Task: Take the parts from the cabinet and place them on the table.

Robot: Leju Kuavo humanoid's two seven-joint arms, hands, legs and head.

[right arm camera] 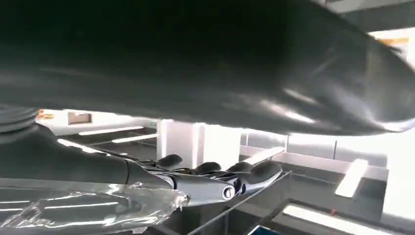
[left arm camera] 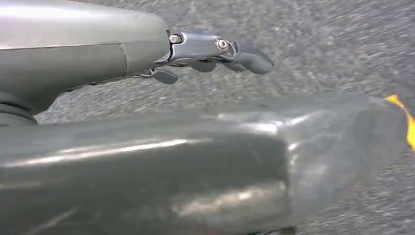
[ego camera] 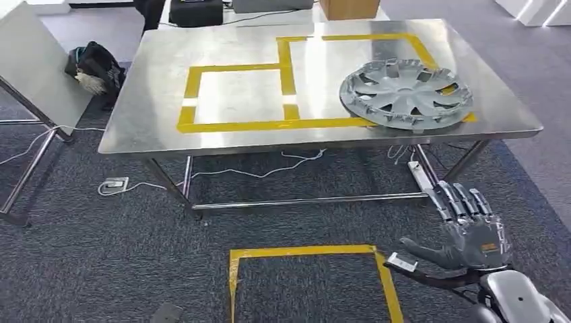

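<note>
Hubcap (ego camera: 406, 93) sits on tabletop (ego camera: 155, 81). Our right hand (ego camera: 471, 232) fingers released, left hand (left arm camera: 215, 51) too. Next, w/ luck: back to cabinet.

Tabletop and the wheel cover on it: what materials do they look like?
Table: looks like brushed stainless steel; it is silvery, with soft blurred reflections of light and thin metal legs. Yellow tape marks boxes on it.
Wheel cover: probably moulded plastic with a matte grey-silver finish; it has an even colour, thin spokes and no sharp highlights. Painted metal cannot be ruled out.
</note>
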